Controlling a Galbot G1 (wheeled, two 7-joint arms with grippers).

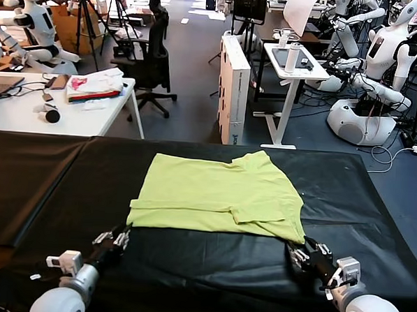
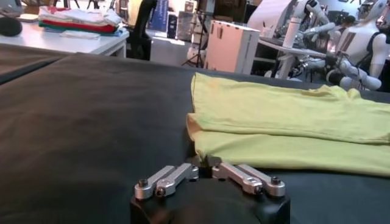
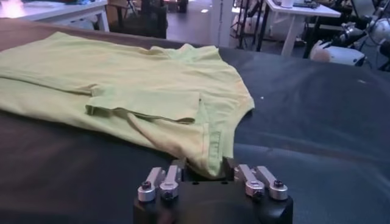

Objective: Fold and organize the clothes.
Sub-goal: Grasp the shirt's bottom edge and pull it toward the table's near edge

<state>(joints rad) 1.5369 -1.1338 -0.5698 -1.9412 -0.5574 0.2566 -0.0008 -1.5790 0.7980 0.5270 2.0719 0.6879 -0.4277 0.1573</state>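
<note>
The clothes, one lime yellow-green T-shirt (image 1: 220,195), lie folded flat in the middle of the black table (image 1: 46,189), with a sleeve folded in on top. My left gripper (image 1: 125,232) is at the shirt's near left corner and is closing on that corner (image 2: 196,155). My right gripper (image 1: 298,250) is at the near right corner, closing on the shoulder by the neckline. In the left wrist view the shirt (image 2: 292,122) stretches away from my left gripper (image 2: 204,165). The right wrist view shows the shirt (image 3: 122,91) running away from my right gripper (image 3: 204,167).
Behind the black table on the left stands a white table (image 1: 28,122) with a white, pink and red fabric pile (image 1: 93,87). An office chair (image 1: 155,48), a white cabinet (image 1: 233,87), a small white desk (image 1: 293,69) and other robots (image 1: 381,67) stand farther back.
</note>
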